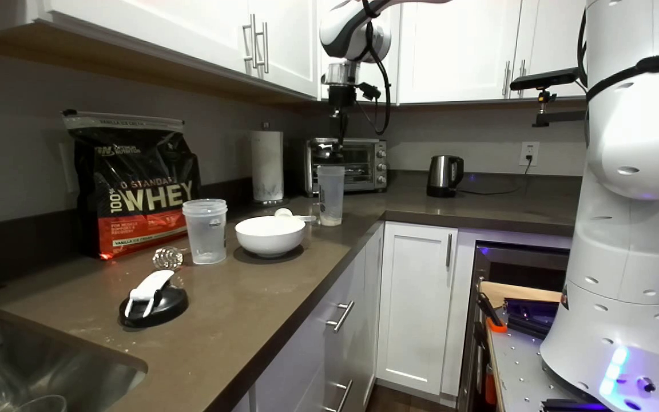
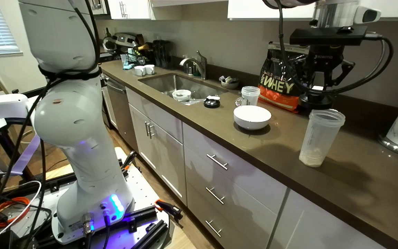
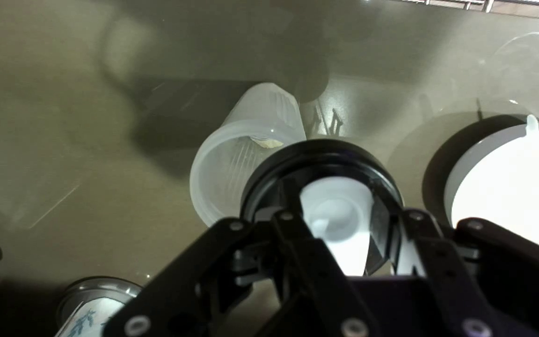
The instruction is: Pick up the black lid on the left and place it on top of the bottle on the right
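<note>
my end effector [image 3: 337, 199] grasping the black lid [image 2: 316, 102], lid noted just above the bottle [image 2: 321, 138], bottle observed upright on the desk [image 2: 365, 180]

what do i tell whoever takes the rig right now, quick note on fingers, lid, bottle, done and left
Fingers: shut on the black lid.
Lid: hanging above the bottle, not seated; in the wrist view it overlaps only part of the open mouth.
Bottle: upright, pale powder at the bottom.
Second lid: on the counter, likely not needed.
Done: lid picked up.
Left: probably nudge it into line, lower it onto the bottle, let go once it sits.
</note>
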Action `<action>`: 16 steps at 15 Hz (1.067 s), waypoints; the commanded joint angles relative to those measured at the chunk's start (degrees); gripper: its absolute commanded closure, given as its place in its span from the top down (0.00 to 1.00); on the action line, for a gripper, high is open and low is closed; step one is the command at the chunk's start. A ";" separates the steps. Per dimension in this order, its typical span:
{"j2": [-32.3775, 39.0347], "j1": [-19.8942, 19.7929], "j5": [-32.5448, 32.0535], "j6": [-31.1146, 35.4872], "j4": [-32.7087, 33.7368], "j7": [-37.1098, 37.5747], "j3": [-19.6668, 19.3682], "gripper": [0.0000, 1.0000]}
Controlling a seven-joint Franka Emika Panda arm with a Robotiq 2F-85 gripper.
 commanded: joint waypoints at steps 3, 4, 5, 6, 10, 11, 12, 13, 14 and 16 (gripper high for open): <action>0.08 -0.76 -0.11 -0.22 0.28 0.05 0.77 0.38; 0.08 -0.76 -0.11 -0.22 0.28 0.05 0.77 0.38; 0.08 -0.76 -0.11 -0.22 0.28 0.05 0.77 0.38; 0.08 -0.76 -0.11 -0.22 0.28 0.05 0.77 0.38; 0.08 -0.76 -0.11 -0.23 0.28 0.05 0.77 0.38; 0.08 -0.76 -0.11 -0.23 0.28 0.05 0.77 0.38; 0.08 -0.76 -0.11 -0.23 0.28 0.05 0.77 0.38; 0.08 -0.76 -0.11 -0.23 0.28 0.05 0.77 0.38; 0.08 -0.76 -0.11 -0.23 0.28 0.05 0.77 0.13; 1.17 -1.08 0.20 -0.62 1.55 0.91 0.51 0.13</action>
